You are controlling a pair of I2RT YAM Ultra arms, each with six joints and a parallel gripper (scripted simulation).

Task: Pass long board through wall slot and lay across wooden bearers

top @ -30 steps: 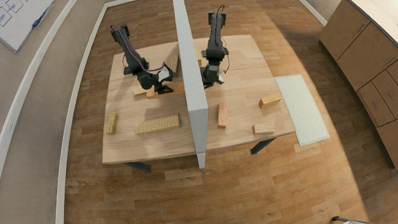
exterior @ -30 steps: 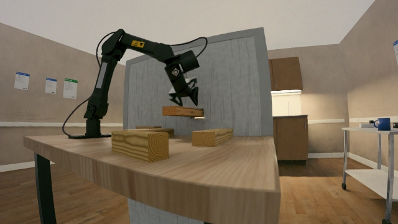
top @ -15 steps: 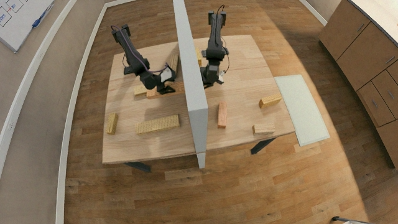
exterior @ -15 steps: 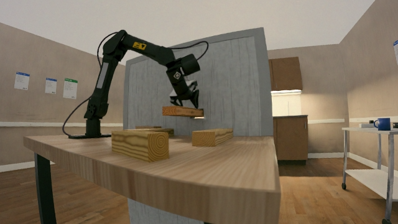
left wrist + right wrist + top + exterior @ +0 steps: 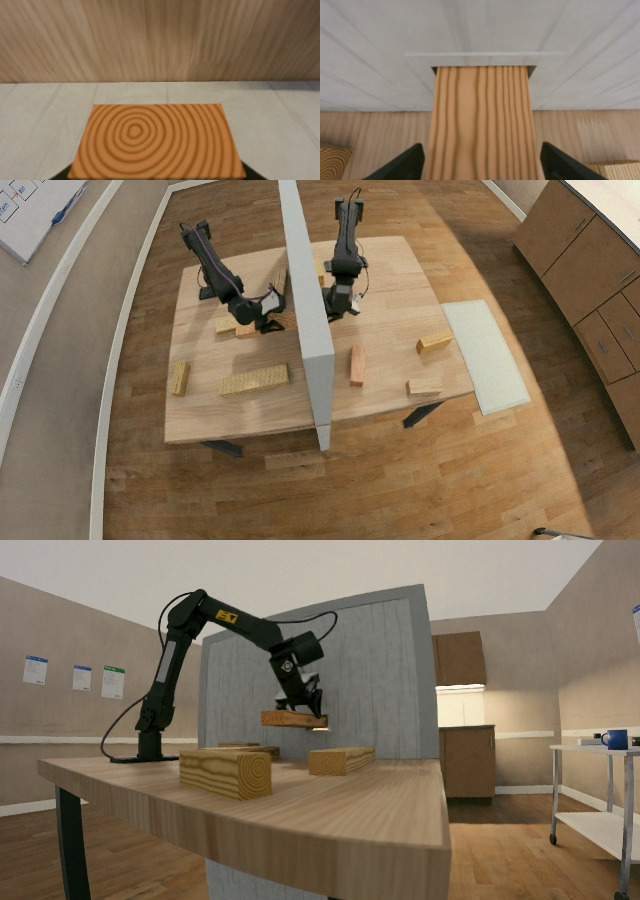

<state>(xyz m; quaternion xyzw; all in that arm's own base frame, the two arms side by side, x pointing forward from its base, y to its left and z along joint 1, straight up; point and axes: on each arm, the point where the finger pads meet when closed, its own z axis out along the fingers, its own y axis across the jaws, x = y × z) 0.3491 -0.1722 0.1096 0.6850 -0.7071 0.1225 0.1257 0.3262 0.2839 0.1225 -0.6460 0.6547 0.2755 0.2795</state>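
The long board [image 5: 246,331] [image 5: 290,719] [image 5: 157,141] [image 5: 481,120] runs through the slot in the grey panel wall [image 5: 312,300] [image 5: 375,670] [image 5: 273,120] [image 5: 481,32], raised above the table [image 5: 380,405] [image 5: 390,810] [image 5: 161,40] [image 5: 392,124]. In the top view, much of it sticks out toward the table's left edge. On that side the right gripper [image 5: 272,326] [image 5: 302,712] [image 5: 482,149] has its fingers spread astride the board, with nothing pinched. The left gripper [image 5: 332,318] [image 5: 157,149], on the other side close by the wall, pinches the board by its end portion; its fingertips are mostly hidden, though the grip looks to be across the board's width.

Beyond the board, in the top view, a long yellow block [image 5: 253,380] [image 5: 342,761] lies between it and the bottom edge, and a short yellow block [image 5: 180,378] [image 5: 225,773] lies beside the left edge. A brown block [image 5: 280,281] sits near the wall toward the top edge. Past the wall, a reddish block [image 5: 357,364] lies nearer the bottom edge, a yellow offcut [image 5: 434,342] by the right edge, and a pale offcut [image 5: 423,387] near the bottom right corner.
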